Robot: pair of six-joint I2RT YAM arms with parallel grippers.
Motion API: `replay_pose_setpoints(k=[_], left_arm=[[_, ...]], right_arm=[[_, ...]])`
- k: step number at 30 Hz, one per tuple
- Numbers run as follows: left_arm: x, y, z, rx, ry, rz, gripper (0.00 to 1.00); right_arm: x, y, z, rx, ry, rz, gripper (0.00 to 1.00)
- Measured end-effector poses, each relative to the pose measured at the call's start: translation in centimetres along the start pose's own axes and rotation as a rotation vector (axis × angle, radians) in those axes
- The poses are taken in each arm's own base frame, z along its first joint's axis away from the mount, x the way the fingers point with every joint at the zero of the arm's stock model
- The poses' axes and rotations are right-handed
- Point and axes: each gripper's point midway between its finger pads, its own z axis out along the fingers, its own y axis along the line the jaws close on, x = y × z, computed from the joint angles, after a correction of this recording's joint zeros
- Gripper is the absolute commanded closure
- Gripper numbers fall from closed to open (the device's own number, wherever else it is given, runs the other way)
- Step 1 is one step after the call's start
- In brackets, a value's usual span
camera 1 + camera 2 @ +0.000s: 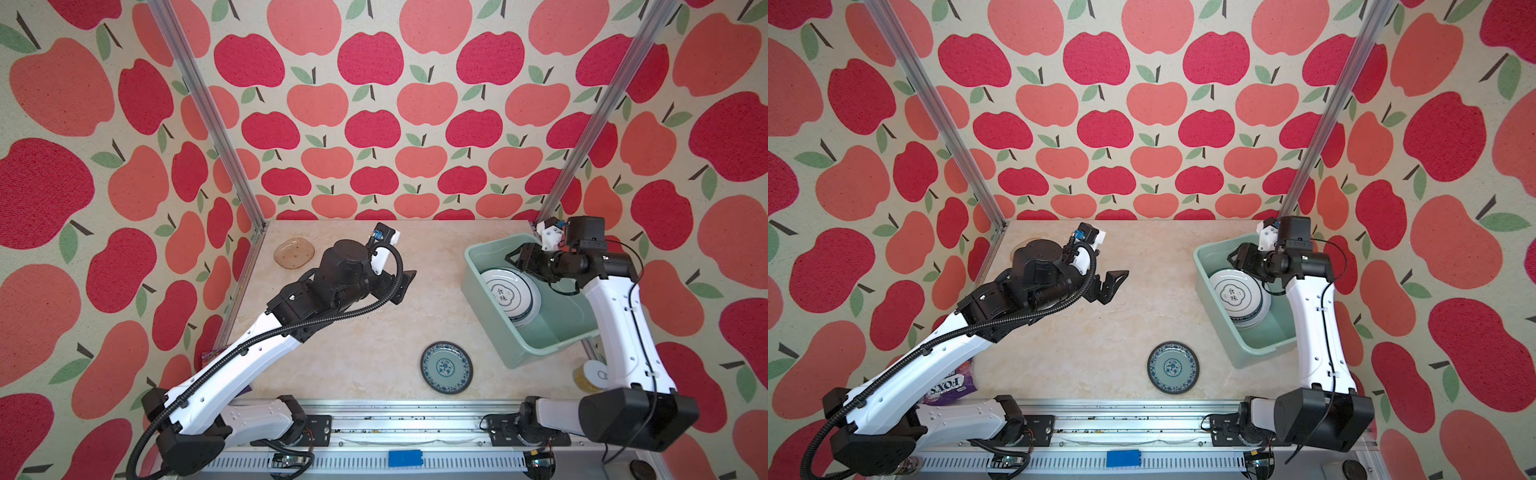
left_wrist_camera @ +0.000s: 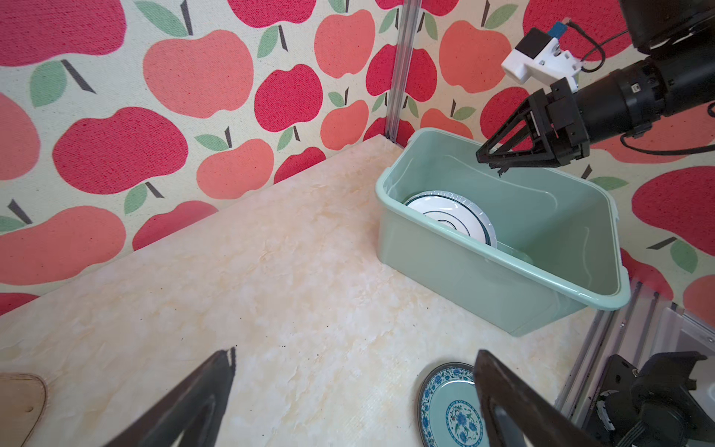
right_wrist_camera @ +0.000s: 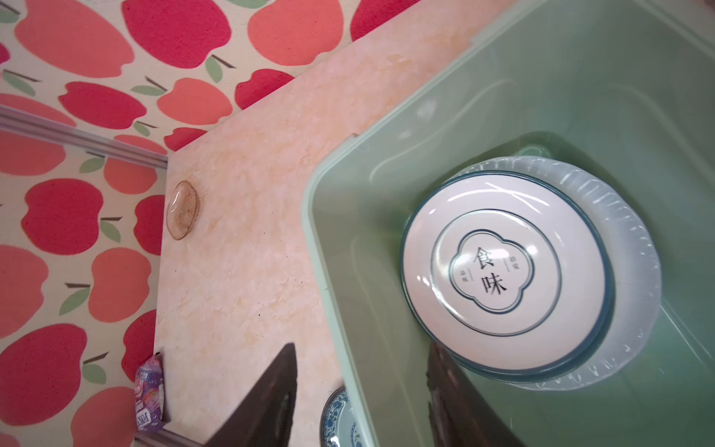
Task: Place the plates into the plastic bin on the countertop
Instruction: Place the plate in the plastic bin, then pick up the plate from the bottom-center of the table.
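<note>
The mint-green plastic bin point(image 1: 528, 353) point(image 1: 1246, 353) point(image 2: 464, 286) point(image 3: 321, 232) stands at the right of the countertop point(image 1: 365, 340). Inside lies a stack of plates, topped by a white black-rimmed emblem plate point(image 1: 509, 293) point(image 1: 1235, 296) point(image 2: 445, 216) point(image 3: 499, 271) over a clear glass plate point(image 3: 634, 271). A teal patterned plate point(image 1: 446, 367) point(image 1: 1172, 367) point(image 2: 452, 410) lies in front of the bin. An amber plate point(image 1: 294, 252) point(image 3: 182, 210) sits at the back left. My right gripper point(image 1: 515, 255) point(image 3: 362, 347) hovers over the bin's back end, open and empty. My left gripper point(image 1: 405, 286) point(image 2: 356, 353) hangs wide open above mid-counter.
A purple candy bag point(image 1: 951, 384) point(image 3: 151, 398) lies at the left front edge under my left arm. An aluminium rail point(image 1: 395, 415) runs along the front, with upright posts at both back corners. A yellowish container point(image 1: 588, 376) sits beside the bin behind my right arm.
</note>
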Motion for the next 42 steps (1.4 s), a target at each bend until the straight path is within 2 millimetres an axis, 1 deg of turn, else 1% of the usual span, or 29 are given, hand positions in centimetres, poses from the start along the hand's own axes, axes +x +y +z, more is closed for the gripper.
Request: replay_pose_setpoints(k=[3, 4, 5, 6, 8, 10, 11, 12, 13, 15, 17, 19, 20, 22, 24, 27, 29, 31, 35, 36, 39, 41, 42], left_arm=[[-0.3, 2.2, -1.7, -0.055, -0.021, -0.058, 0.01], [-0.3, 3.4, -2.2, -0.088, -0.026, -0.088, 0.01], [-0.3, 4.9, -2.8, -0.129, -0.03, -0.127, 0.01], [-0.3, 6.5, -3.4, -0.174, -0.035, -0.171, 0.01], [0.3, 10.6, -4.6, -0.289, -0.04, -0.283, 0.01], [1.2, 14.7, -5.8, -0.407, -0.049, -0.412, 0.01], [2.0, 16.8, -6.5, -0.466, -0.05, -0.485, 0.01], [2.9, 18.4, -7.1, -0.514, -0.051, -0.55, 0.01], [4.1, 20.3, -7.8, -0.569, -0.049, -0.63, 0.0], [6.6, 23.1, -8.6, -0.646, -0.041, -0.763, 0.0], [9.7, 25.1, -8.9, -0.709, -0.016, -0.882, 0.01], [12.5, 25.8, -8.5, -0.733, 0.026, -0.979, 0.01], [13.9, 25.8, -8.2, -0.732, 0.053, -1.03, 0.02], [15.7, 25.5, -7.2, -0.712, 0.094, -1.098, 0.02], [17.2, 24.4, -6.2, -0.667, 0.138, -1.161, 0.01], [18.8, 22.0, -4.7, -0.572, 0.218, -1.223, 0.0], [19.4, 20.0, -3.8, -0.489, 0.274, -1.244, 0.0], [19.3, 18.2, -3.0, -0.412, 0.32, -1.243, 0.01], [18.5, 14.2, -0.7, -0.237, 0.438, -1.174, 0.02], [18.1, 13.3, -0.1, -0.2, 0.47, -1.144, 0.02], [15.7, 10.0, 2.9, -0.071, 0.563, -0.989, 0.04], [14.3, 7.4, 4.7, 0.012, 0.616, -0.858, 0.06], [13.9, 6.0, 5.4, 0.048, 0.644, -0.798, 0.06]], right_arm=[[1.0, 4.8, -0.5, -0.081, 0.017, -0.102, 0.43], [1.4, 6.2, -0.6, -0.101, 0.025, -0.132, 0.43], [1.9, 7.7, -0.5, -0.123, 0.038, -0.161, 0.43], [2.4, 8.7, -0.3, -0.134, 0.048, -0.18, 0.43], [3.7, 11.1, 0.2, -0.161, 0.078, -0.221, 0.44], [5.0, 13.2, 1.1, -0.171, 0.109, -0.248, 0.44], [5.6, 14.3, 1.8, -0.175, 0.126, -0.261, 0.44], [5.9, 15.4, 2.5, -0.181, 0.136, -0.268, 0.44], [6.3, 16.5, 3.4, -0.187, 0.148, -0.274, 0.44], [6.9, 18.6, 5.3, -0.195, 0.168, -0.282, 0.44], [7.5, 20.6, 7.8, -0.197, 0.186, -0.286, 0.44], [8.5, 21.8, 10.2, -0.194, 0.215, -0.292, 0.44], [9.0, 22.1, 11.3, -0.187, 0.235, -0.297, 0.44], [10.0, 22.2, 13.0, -0.164, 0.272, -0.306, 0.44], [10.9, 21.6, 14.1, -0.13, 0.314, -0.32, 0.43], [12.7, 19.7, 14.0, -0.066, 0.386, -0.356, 0.41], [14.4, 17.4, 13.2, -0.014, 0.445, -0.38, 0.39], [16.1, 15.1, 12.1, 0.038, 0.504, -0.39, 0.35], [19.4, 10.8, 9.6, 0.141, 0.614, -0.385, 0.33], [20.2, 9.9, 9.2, 0.16, 0.634, -0.379, 0.33], [22.9, 6.8, 7.9, 0.228, 0.698, -0.349, 0.33], [24.8, 4.6, 7.0, 0.279, 0.741, -0.325, 0.33], [25.5, 3.9, 6.6, 0.297, 0.756, -0.316, 0.33]])
